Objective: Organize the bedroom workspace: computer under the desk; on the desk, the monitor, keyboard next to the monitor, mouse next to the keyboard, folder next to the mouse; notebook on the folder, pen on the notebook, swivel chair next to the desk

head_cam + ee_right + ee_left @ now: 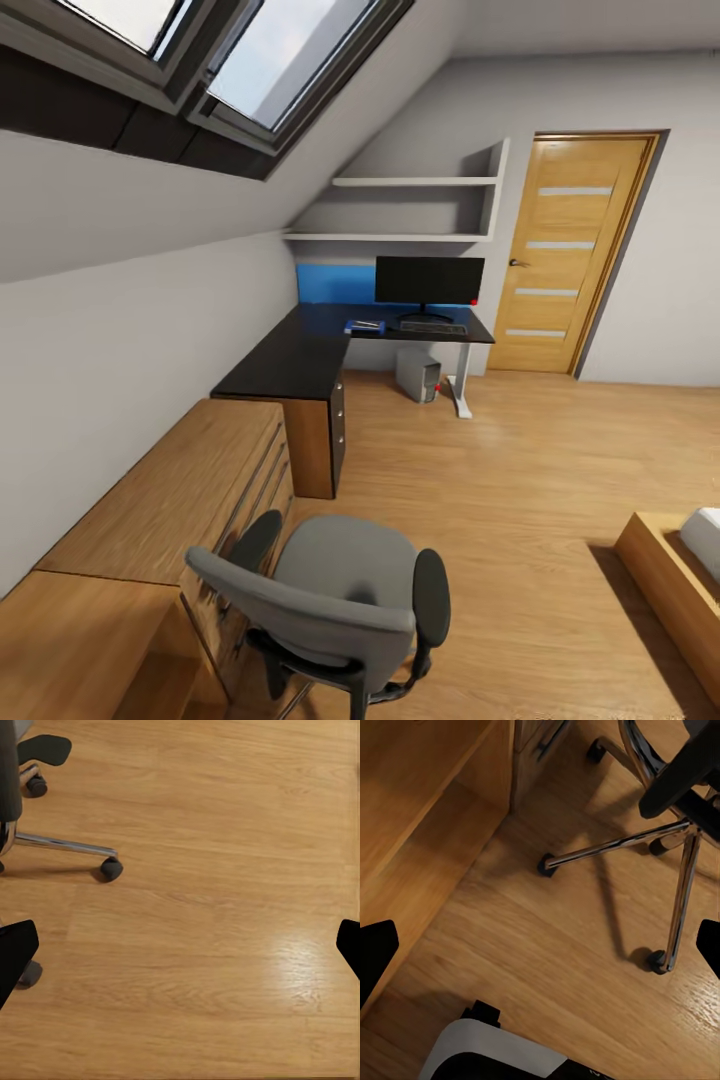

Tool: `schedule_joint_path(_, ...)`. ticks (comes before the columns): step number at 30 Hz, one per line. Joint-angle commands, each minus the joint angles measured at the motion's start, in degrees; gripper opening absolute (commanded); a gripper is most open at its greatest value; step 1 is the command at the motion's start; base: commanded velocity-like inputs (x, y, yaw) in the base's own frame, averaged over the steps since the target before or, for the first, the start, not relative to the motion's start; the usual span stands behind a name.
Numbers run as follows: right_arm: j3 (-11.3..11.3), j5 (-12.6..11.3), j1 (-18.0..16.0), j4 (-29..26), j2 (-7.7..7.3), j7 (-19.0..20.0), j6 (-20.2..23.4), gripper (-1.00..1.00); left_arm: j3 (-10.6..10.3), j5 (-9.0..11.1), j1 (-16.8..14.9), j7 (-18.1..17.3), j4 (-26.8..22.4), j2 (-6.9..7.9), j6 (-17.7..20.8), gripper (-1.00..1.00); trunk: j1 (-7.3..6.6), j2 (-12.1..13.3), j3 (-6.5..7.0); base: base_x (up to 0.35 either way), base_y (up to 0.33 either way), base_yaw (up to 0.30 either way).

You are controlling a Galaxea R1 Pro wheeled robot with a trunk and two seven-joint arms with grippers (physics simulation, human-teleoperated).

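Observation:
The swivel chair [340,590] stands close in front of me, its grey seat bare, and its chrome base [615,847] shows in the left wrist view. Across the room the black desk [300,355] carries the wide monitor [429,280]. The keyboard [433,326] lies in front of the monitor, with the blue folder [364,326] to its left. The computer [418,375] sits on the floor under the desk. Mouse, notebook and pen are too small to make out. My left gripper [542,952] and right gripper [182,951] hang open over the wood floor, holding nothing.
Low oak drawers [170,480] run along the left wall up to the desk. An oak door [575,250] is at the far right, wall shelves [420,210] hang above the desk, and a wooden bed frame [670,580] juts in at the right.

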Motion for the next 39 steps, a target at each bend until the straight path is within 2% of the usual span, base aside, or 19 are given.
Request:
schedule_joint_path(1,0.5,0.0,-0.1,0.1,0.02,-0.5,-0.1,1.0,-0.4,0.6,0.0,0.0,0.0,0.05,-0.2,1.0,0.01,-0.1,-0.09,0.0,0.0,-0.173)
schedule_joint_path(13,0.5,0.0,-0.1,0.1,0.02,-0.5,-0.1,1.0,-0.4,0.6,0.0,0.0,0.0,0.05,-0.2,1.0,0.01,-0.1,0.1,0.0,0.0,-0.149)
schedule_joint_path(32,0.6,0.0,-0.1,0.1,0.08,-0.5,-0.1,1.0,-0.5,0.5,0.0,0.0,0.0,0.03,-0.2,1.0,0.01,-0.1,0.14,0.0,0.0,-0.011)
schedule_joint_path(39,0.6,0.0,-0.1,0.1,0.08,-0.5,0.1,1.0,-0.5,0.4,0.0,0.0,0.0,-0.48,-0.3,1.0,0.01,-0.1,0.14,0.0,0.0,0.0)
